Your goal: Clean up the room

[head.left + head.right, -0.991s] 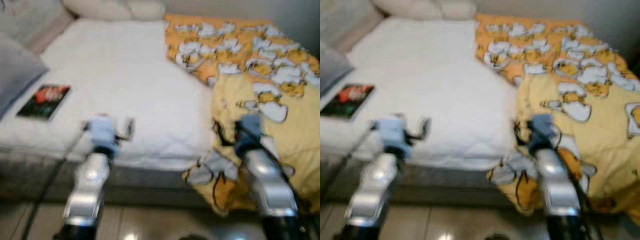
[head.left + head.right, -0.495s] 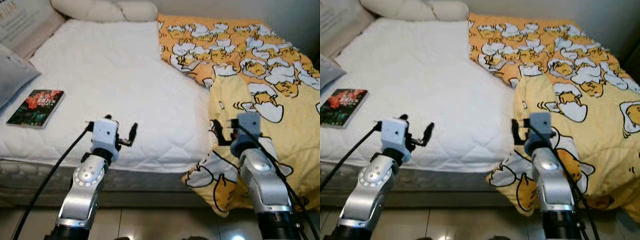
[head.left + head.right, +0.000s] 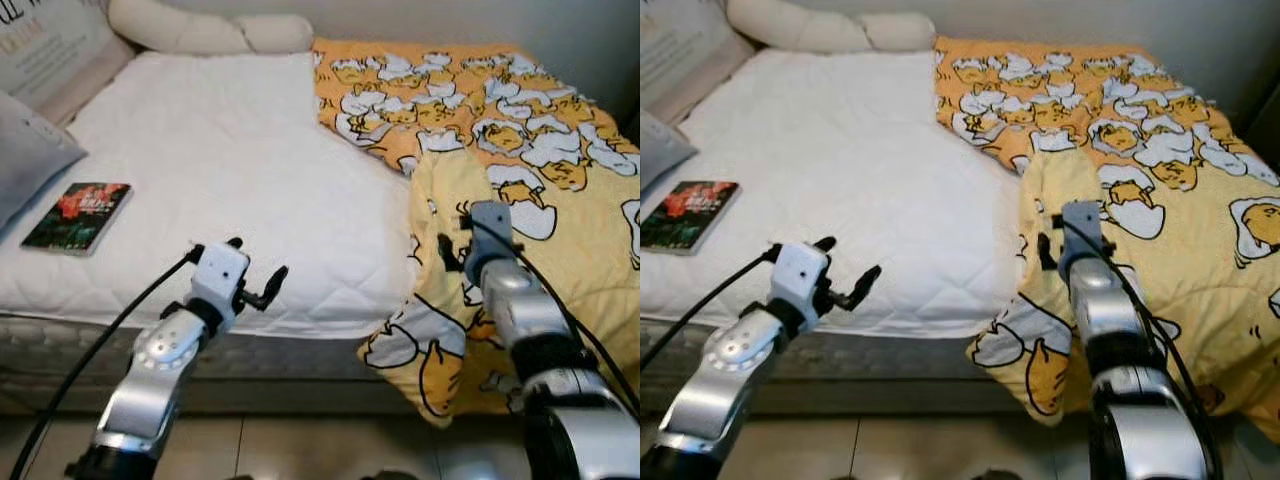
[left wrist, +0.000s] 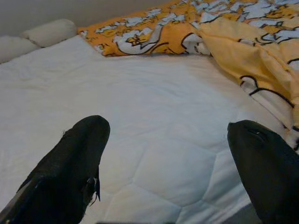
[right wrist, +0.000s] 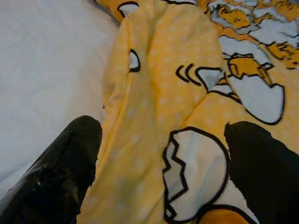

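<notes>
A yellow blanket [image 3: 520, 130] printed with white egg figures covers the right half of the bed and hangs over its front edge. My right gripper [image 5: 161, 154] is open right over the blanket's folded front corner [image 3: 440, 190], a black finger [image 5: 70, 158] on each side of the fold. My left gripper [image 3: 262, 282] is open above the white mattress [image 3: 230, 170] near the front edge, with nothing between its fingers [image 4: 70, 163]. A book [image 3: 78, 216] with a red and dark cover lies on the mattress at the left.
Cream pillows [image 3: 205, 32] lie along the head of the bed by the wall. A grey cushion [image 3: 25, 160] and a printed cushion [image 3: 45, 45] sit at the far left. Tiled floor [image 3: 300, 445] runs below the bed's grey base.
The camera has steadied and shifted. My right gripper has reached forward up to the blanket's folded corner. My left gripper has turned and edged right over the mattress edge.
</notes>
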Robot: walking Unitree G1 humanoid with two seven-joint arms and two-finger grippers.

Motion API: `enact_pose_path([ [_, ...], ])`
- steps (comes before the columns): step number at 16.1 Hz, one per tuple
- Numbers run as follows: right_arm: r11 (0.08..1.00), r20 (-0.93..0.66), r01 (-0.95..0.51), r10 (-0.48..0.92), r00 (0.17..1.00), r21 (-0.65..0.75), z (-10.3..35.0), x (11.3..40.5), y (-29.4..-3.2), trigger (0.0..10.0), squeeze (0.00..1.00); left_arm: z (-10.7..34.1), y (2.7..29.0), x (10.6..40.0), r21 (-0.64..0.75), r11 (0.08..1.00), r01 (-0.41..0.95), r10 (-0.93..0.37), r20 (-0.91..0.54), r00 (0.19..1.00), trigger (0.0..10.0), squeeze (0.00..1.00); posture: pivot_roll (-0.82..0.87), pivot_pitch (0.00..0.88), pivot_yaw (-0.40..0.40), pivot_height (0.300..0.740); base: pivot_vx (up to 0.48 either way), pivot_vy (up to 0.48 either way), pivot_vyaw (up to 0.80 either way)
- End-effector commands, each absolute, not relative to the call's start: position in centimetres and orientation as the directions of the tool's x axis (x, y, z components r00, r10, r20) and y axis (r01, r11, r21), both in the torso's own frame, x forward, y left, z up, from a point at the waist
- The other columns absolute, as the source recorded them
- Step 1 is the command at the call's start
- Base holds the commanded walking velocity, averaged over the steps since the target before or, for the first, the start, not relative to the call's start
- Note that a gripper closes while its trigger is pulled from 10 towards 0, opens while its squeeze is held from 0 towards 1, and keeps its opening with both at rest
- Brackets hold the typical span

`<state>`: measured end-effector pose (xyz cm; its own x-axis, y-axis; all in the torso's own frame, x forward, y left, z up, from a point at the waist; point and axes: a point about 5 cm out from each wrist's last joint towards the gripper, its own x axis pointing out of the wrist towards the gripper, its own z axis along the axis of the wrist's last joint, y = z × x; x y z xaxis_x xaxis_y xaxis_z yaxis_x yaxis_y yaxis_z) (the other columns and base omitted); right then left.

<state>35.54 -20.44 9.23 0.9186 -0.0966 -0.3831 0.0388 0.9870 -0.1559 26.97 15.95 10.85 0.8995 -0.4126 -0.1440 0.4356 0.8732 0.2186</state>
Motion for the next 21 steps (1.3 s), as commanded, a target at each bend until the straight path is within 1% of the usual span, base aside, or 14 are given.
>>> enact_pose_path([
  [1, 0.992, -0.315, 0.006, -0.046, 0.948, -0.127, 10.4, 36.1, -19.2, 10.0, 1.00, 11.9, 16.3, 27.1, 0.172, 0.909, 0.381, -0.371, -0.088, 0.925, 10.0, 0.00, 0.03, 0.000, -0.037, 0.740, 0.000, 0.000, 0.00],
  [2, 0.992, -0.257, 0.002, -0.035, 0.966, -0.127, 11.0, 35.8, -18.7, 10.0, 0.22, 12.2, 16.6, 27.2, 0.137, 0.941, 0.310, -0.305, -0.054, 0.951, 10.0, 0.00, 0.04, 0.000, -0.047, 0.740, 0.000, 0.000, 0.00],
  [3, 0.994, -0.191, 0.005, -0.026, 0.981, -0.109, 11.7, 35.0, -18.2, 10.0, 0.00, 12.1, 17.0, 27.1, 0.114, 0.967, 0.228, -0.226, -0.030, 0.974, 10.0, 0.00, 0.04, 0.000, -0.052, 0.740, 0.000, 0.000, 0.00],
  [4, 0.996, -0.133, -0.017, 0.005, 0.991, -0.086, 12.3, 33.9, -17.7, 10.0, 0.00, 11.9, 17.3, 26.9, 0.100, 0.982, 0.162, -0.161, -0.016, 0.987, 10.0, 0.00, 0.02, 0.000, -0.052, 0.740, 0.000, 0.000, 0.00],
  [5, 0.995, -0.090, -0.057, 0.049, 0.995, -0.081, 12.3, 31.9, -17.3, 10.0, 0.00, 11.5, 17.6, 26.6, 0.064, 0.993, 0.096, -0.096, -0.010, 0.995, 10.0, 0.00, 0.00, 0.000, -0.044, 0.740, 0.000, 0.000, 0.00],
  [6, 0.997, -0.108, -0.053, 0.047, 0.993, -0.052, 11.7, 30.7, -17.3, 10.0, 0.00, 11.2, 17.6, 26.4, 0.051, 0.996, 0.075, -0.074, -0.011, 0.997, 10.0, 0.00, -0.02, 0.000, -0.032, 0.740, 0.000, 0.000, 0.00],
  [8, 0.999, -0.176, 0.031, -0.034, 0.984, -0.023, 9.9, 29.3, -17.8, 10.0, 0.00, 10.8, 16.8, 26.1, 0.043, 0.994, 0.096, -0.096, -0.013, 0.995, 10.0, 0.00, -0.04, 0.000, -0.018, 0.740, 0.000, 0.000, 0.00],
  [9, 0.999, -0.171, 0.050, -0.051, 0.984, -0.009, 9.9, 28.6, -17.9, 10.0, 0.00, 10.7, 16.4, 26.0, 0.039, 0.994, 0.103, -0.103, -0.016, 0.995, 10.0, 0.00, -0.04, 0.000, -0.017, 0.740, 0.274, 0.000, 0.00],
  [10, 0.999, -0.161, 0.036, -0.040, 0.986, -0.026, 10.1, 27.9, -17.7, 10.0, 0.00, 10.6, 16.1, 26.0, 0.033, 0.993, 0.117, -0.117, -0.021, 0.993, 10.0, 0.00, -0.06, 0.000, -0.009, 0.740, 0.322, 0.000, 0.00],
  [11, 0.999, -0.166, 0.028, -0.031, 0.986, -0.018, 10.2, 27.6, -17.6, 10.0, 0.00, 10.5, 16.0, 25.9, 0.041, 0.991, 0.127, -0.126, -0.023, 0.992, 10.0, 0.00, -0.06, 0.000, -0.002, 0.740, 0.352, 0.000, 0.00],
  [14, 1.000, -0.175, -0.004, 0.003, 0.985, -0.006, 10.2, 27.8, -17.0, 10.0, 0.00, 10.7, 16.1, 26.0, 0.040, 0.992, 0.120, -0.119, -0.016, 0.993, 10.0, 0.00, -0.04, 0.000, -0.010, 0.740, 0.359, 0.000, 0.00],
  [16, 0.999, -0.184, -0.029, 0.025, 0.983, -0.017, 10.3, 27.9, -16.5, 10.0, 0.00, 10.7, 16.5, 25.8, 0.041, 0.994, 0.106, -0.105, -0.017, 0.994, 10.0, 0.00, -0.03, 0.000, -0.020, 0.740, 0.366, 0.000, 0.00],
  [21, 0.994, -0.198, -0.096, 0.086, 0.976, -0.042, 10.3, 28.2, -15.6, 10.0, 0.00, 10.6, 16.5, 25.7, 0.047, 0.993, 0.106, -0.105, -0.024, 0.994, 10.0, 0.00, -0.02, 0.000, -0.027, 0.740, 0.366, 0.000, 0.00],
])
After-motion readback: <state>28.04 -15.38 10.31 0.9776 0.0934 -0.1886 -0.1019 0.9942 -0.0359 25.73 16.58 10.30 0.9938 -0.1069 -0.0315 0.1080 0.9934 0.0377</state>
